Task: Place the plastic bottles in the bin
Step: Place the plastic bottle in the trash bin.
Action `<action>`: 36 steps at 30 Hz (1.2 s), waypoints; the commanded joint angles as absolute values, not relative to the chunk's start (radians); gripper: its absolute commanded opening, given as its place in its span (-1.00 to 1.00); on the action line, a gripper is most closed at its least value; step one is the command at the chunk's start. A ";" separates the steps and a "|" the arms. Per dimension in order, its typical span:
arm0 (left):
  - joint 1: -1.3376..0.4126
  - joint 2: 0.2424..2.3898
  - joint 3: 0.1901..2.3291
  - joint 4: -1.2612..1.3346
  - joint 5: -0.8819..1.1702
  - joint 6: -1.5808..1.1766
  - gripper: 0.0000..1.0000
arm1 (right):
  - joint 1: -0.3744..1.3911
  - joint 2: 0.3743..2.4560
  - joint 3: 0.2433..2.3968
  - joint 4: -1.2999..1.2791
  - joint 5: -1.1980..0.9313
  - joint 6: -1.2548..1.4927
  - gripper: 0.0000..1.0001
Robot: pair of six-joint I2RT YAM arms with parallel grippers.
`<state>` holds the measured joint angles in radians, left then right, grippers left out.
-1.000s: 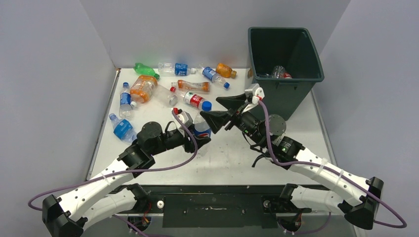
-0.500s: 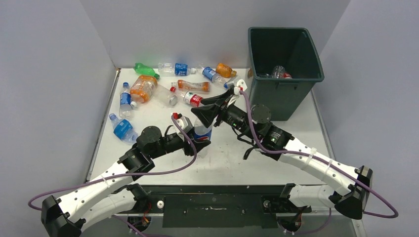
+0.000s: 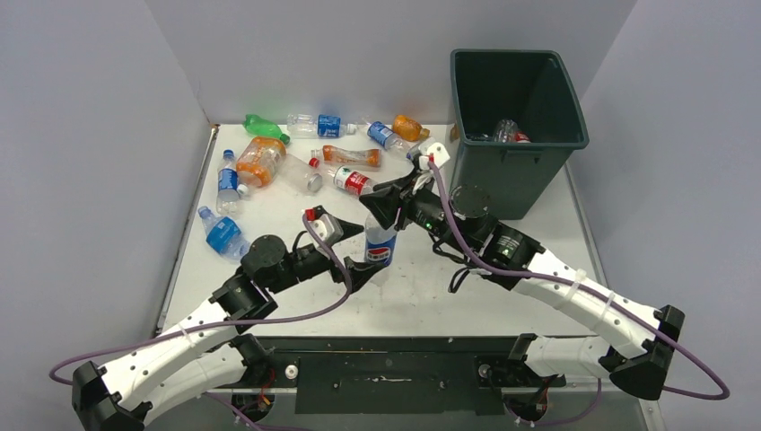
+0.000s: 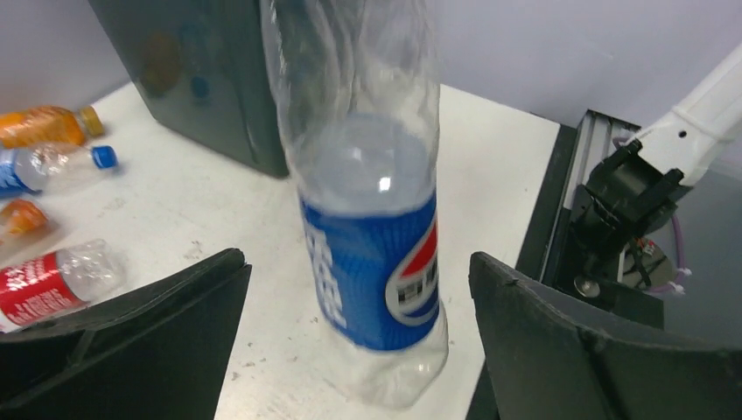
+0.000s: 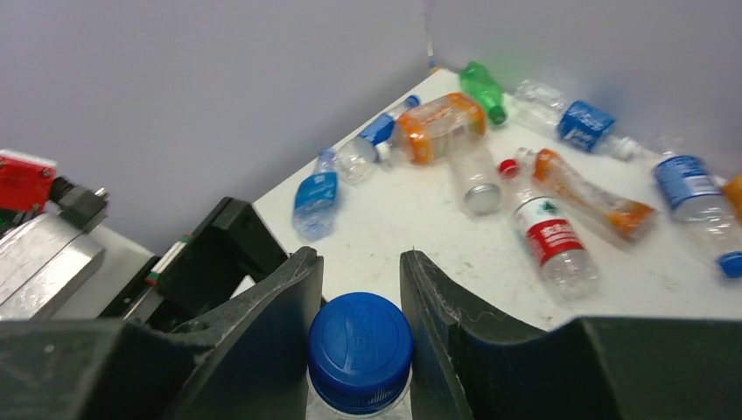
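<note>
Left claw (image 4: 357,267) opened off bottle (image 3: 380,247) | right claw (image 5: 359,259) flanks cap (image 5: 360,350) | contact made

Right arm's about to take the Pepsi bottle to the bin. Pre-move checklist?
1. Right gripper closed on the clear blue-labelled plastic bottle at its blue cap: ok.
2. Left gripper open, fingers clear of bottle on both sides: ok.
3. Bottle upright, base above white table: ok.
4. Tall dark green plastic bin upright, mouth unobstructed: ok.
5. Grip firm enough to carry: cannot tell.
</note>
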<state>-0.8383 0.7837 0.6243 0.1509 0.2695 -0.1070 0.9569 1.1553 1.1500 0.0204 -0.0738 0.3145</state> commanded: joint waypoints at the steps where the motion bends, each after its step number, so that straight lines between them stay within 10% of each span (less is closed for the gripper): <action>1: -0.845 0.742 0.620 0.259 0.199 -0.084 0.92 | 0.947 1.074 1.345 -0.061 0.141 0.170 -0.89; 16: -0.862 0.690 0.570 0.305 0.009 -0.020 0.92 | 0.696 1.319 1.593 0.865 0.821 -0.488 -0.89; 29: -0.865 0.682 0.563 0.301 -0.135 0.031 0.92 | 0.247 1.706 1.802 0.817 0.735 -0.088 -0.89; 31: -0.865 0.682 0.561 0.301 -0.143 0.036 0.92 | 0.224 1.744 1.835 0.785 0.691 -0.044 -0.44; 34: -0.864 0.693 0.558 0.302 -0.161 0.045 0.92 | 0.186 1.778 1.886 0.700 0.566 0.113 0.98; 36: -0.863 0.703 0.562 0.300 -0.174 0.046 0.92 | 0.206 1.766 1.904 0.673 0.517 0.159 0.85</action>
